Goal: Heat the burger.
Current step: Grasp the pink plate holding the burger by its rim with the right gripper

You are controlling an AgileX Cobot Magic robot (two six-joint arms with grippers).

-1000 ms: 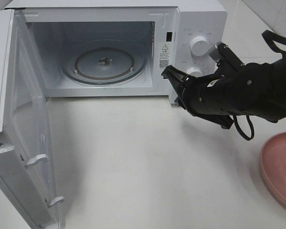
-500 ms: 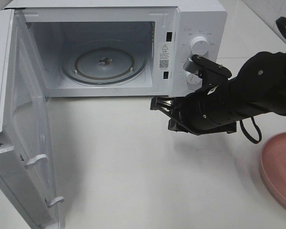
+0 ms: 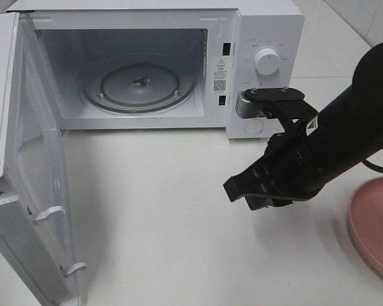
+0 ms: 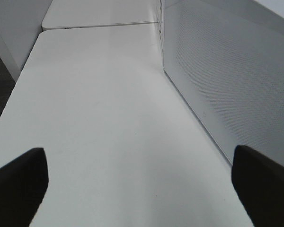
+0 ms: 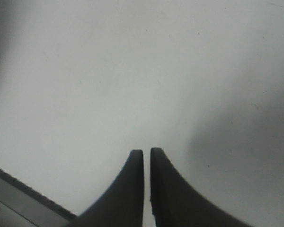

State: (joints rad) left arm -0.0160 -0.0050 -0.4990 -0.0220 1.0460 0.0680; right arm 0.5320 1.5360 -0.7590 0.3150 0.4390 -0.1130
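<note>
The burger is out of view in every frame. My right gripper [image 3: 235,191] hangs over the bare white table in front of the microwave's control panel, pointing to the left and toward the table's front. Its two dark fingers [image 5: 135,179] stand almost together with only a thin slit between them and nothing in it. My left gripper [image 4: 137,158] shows only in the left wrist view. It is open wide and empty, above the table beside a white perforated wall [image 4: 227,71].
The white microwave [image 3: 262,38] stands at the back with its door [image 3: 25,166] swung fully open to the left. Its glass turntable [image 3: 139,83] is bare. A round pink plate [image 3: 373,223] lies at the right edge, partly cut off.
My right arm has swung away from the microwave's knobs, down and toward the table's front. Its fingers have parted by a hair. The microwave and plate have not moved.
</note>
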